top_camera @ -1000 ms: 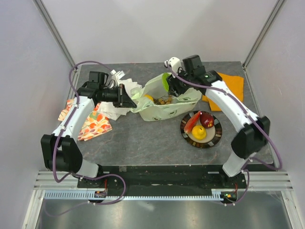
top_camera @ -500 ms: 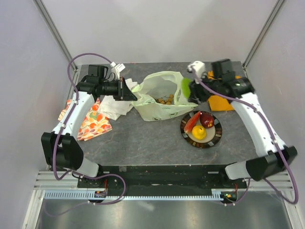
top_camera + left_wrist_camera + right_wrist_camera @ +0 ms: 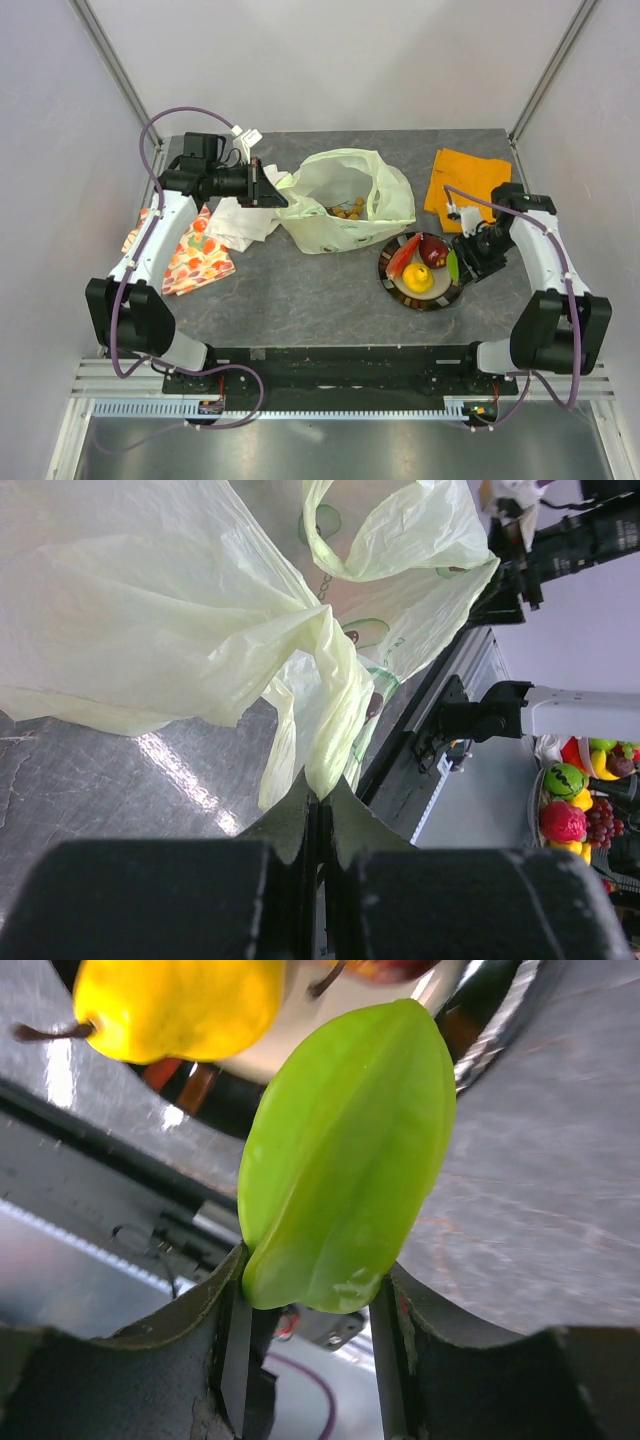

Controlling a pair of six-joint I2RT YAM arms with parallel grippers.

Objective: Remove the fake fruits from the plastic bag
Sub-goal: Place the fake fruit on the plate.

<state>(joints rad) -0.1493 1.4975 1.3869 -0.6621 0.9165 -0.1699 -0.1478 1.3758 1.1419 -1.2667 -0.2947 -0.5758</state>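
Your left fingers point(image 3: 290, 825) are pressed together on a twisted fold of the plastic bag point(image 3: 345, 185), at its left edge. The bag is thin, translucent and pale green with faint print. It sits crumpled at the middle of the surface point(image 3: 300, 290) with its mouth open upward. Inside it you can see 1 brownish grape bunch point(image 3: 346, 210).

Your right fingers point(image 3: 215, 1310) grip 1 green fruit point(image 3: 345, 1150) by its lower end. It is glossy, lime-coloured and ridged, tapering to a point. From above, it sits at the right rim of the plate point(image 3: 440, 298); whether it touches the rim cannot be told.

On the plate lie 3 pieces: a red slice point(image 3: 402, 256), a dark red apple point(image 3: 433, 249) and a yellow pear point(image 3: 417, 278), all shiny plastic and close together.

An orange cloth point(image 3: 467, 180) lies behind the plate. A white cloth point(image 3: 240, 220) and a fruit-printed cloth point(image 3: 190, 255) lie left of the bag.
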